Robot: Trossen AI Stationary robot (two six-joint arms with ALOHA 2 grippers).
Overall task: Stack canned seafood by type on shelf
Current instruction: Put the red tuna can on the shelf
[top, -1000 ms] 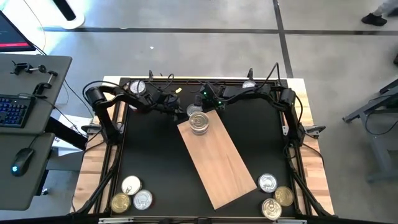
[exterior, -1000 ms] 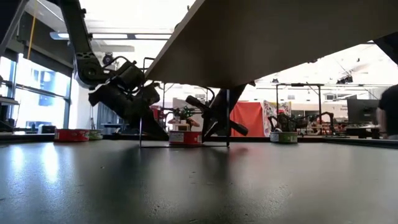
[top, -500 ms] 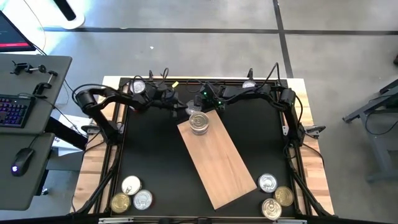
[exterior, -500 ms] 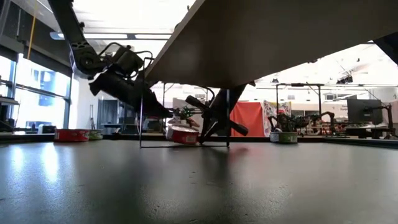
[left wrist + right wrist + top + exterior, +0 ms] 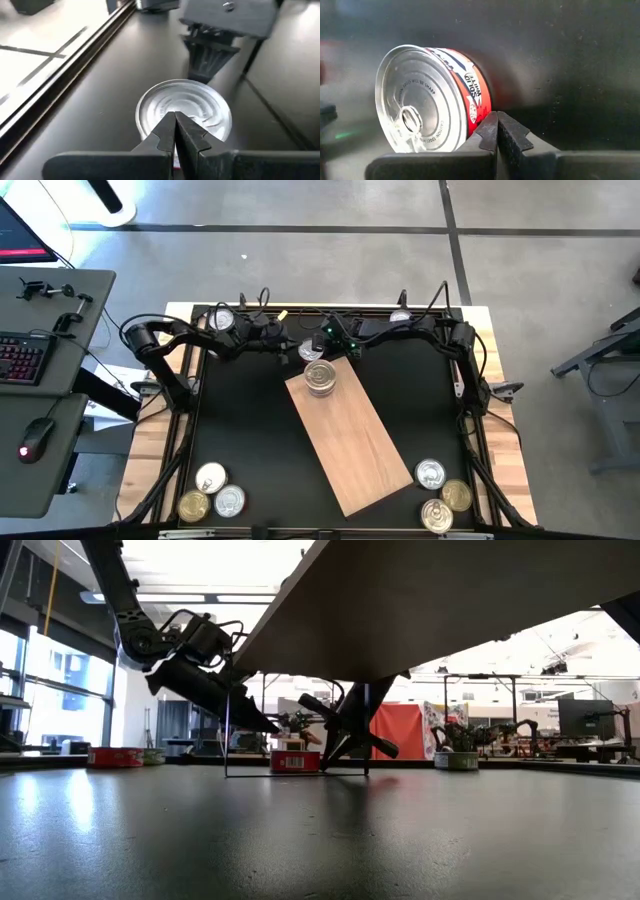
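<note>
- High view: a long wooden board [image 5: 350,436] with visible grain lay slanted across the black table [image 5: 250,430], a short stack of flat round tins [image 5: 320,376] at its far end.
- Just beyond that end of the board, a single silver-lidded tin [image 5: 310,352] sat on the table between the two claws.
- The left claw [image 5: 293,348] was pressed together, its tips over this tin; in the left wrist view the shut fingers [image 5: 172,131] pointed at the ribbed, shiny lid [image 5: 185,107].
- The right claw [image 5: 330,350] was likewise pressed together, just beside the same tin and holding nothing; its wrist view showed the tin's pull-tab lid [image 5: 420,100] and its red and white side label.
- Three tins [image 5: 212,492], silver and gold, clustered well to the left of the board's near end; three more [image 5: 440,492] clustered just right of that end.
- Two more tins sat by the table's far rim [image 5: 222,318], [image 5: 400,316].
- Cables draped along the arms beyond the board.
- Low view: the board's underside blocked much of the sight; a red-labelled tin [image 5: 296,760] stood on the table beneath it.
</note>
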